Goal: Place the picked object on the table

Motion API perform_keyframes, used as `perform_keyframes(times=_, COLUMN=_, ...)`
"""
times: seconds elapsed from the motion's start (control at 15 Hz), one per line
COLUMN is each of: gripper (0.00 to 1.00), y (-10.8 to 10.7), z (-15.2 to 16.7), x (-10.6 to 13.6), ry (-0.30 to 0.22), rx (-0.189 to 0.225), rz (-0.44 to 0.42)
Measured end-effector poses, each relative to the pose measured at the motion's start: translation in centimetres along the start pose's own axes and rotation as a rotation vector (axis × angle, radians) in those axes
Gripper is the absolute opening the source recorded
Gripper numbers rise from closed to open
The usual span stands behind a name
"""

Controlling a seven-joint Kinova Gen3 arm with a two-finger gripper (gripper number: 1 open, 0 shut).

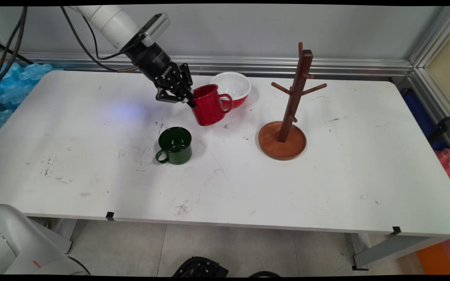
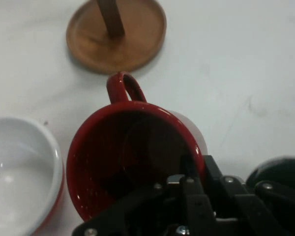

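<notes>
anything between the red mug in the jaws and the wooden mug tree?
Nothing visible. The gripper holds the red mug by its rim, tilted; bare table lies between it and the mug tree. The bowl sits behind, the green mug nearer the camera.

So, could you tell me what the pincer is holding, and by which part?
The pincer holds the red mug by its rim, opposite the handle, tilted above the table.

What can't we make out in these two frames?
- Red mug: whether its base touches the table; the main view's angle leaves it unclear.
- Gripper on the mug rim: the inner finger is hidden by the mug wall in the main view and by the linkage in the hand view.
- Green mug: cut off by the linkage and frame edge in the hand view.
- Mug tree: only its base and lower post show in the hand view.
</notes>
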Motion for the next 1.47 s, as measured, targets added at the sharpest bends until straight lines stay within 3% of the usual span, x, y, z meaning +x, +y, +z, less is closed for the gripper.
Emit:
perform_keyframes(times=0.87, gripper=0.00, y=-0.5, z=-0.6, x=-2.5, ry=-0.158, rx=-0.026, rz=0.160)
perform_keyframes(times=1.47, gripper=0.00, y=-0.9, z=-0.9, x=-3.9, ry=-0.238, rx=-0.041, rz=0.256)
